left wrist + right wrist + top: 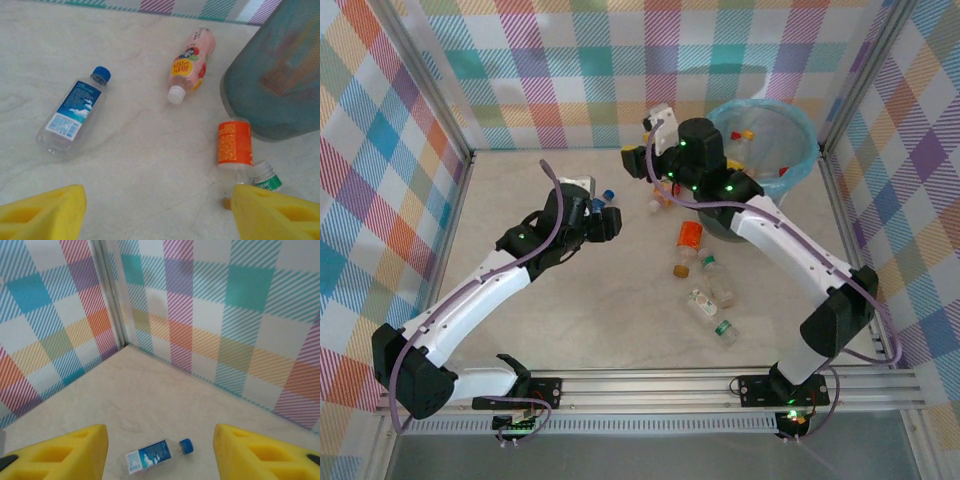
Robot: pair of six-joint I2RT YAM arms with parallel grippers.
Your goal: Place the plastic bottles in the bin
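Several plastic bottles lie on the table. A blue-labelled bottle [75, 117] [155, 455] lies with its blue cap [608, 196] just beyond my left gripper [607, 222] [157, 212]. That gripper is open, hovering over bare tabletop with nothing between its yellow fingers [45, 212]. A pink bottle [192, 65] [660, 197], an orange-labelled bottle [234, 144] [689, 238] and a green-capped bottle [266, 175] lie to its right, near the bin [275, 75] [800, 130]. My right gripper [640, 158] [160, 440] hangs open, high beside the bin, looking nearly level toward the back left corner.
Two clear bottles [718, 285] [700, 303] [725, 333] lie nearer the front. Bottles with red and yellow caps [745, 135] are inside the bin's bag. Checked walls [225, 315] close off the back and sides. A metal rail [720, 382] runs along the front edge.
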